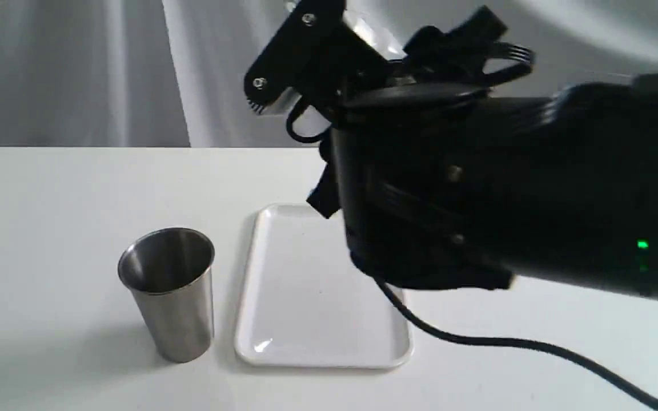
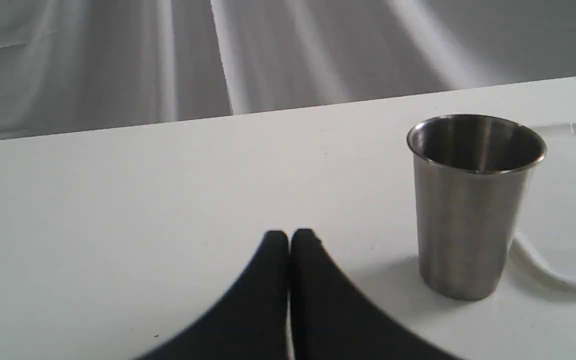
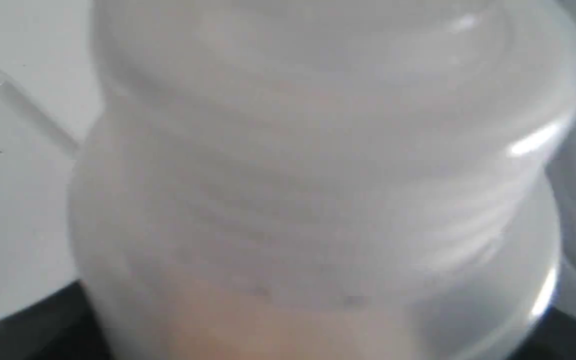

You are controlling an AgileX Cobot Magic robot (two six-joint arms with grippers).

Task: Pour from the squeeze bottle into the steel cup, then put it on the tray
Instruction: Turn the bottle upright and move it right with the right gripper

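Steel cup [image 1: 168, 294] empty; bottle [image 3: 318, 175] seemingly in right end effector [image 1: 306, 71]; left end effector [image 2: 289, 239] clenched.

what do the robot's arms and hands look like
The right arm is a bulky matte black housing with small silver screws, a green indicator light and a thin black cable running off it. The left hand has two smooth black fingers that taper to narrow rounded tips.

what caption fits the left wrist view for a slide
Left pincer shut, apart from the upright steel cup beside the tray.
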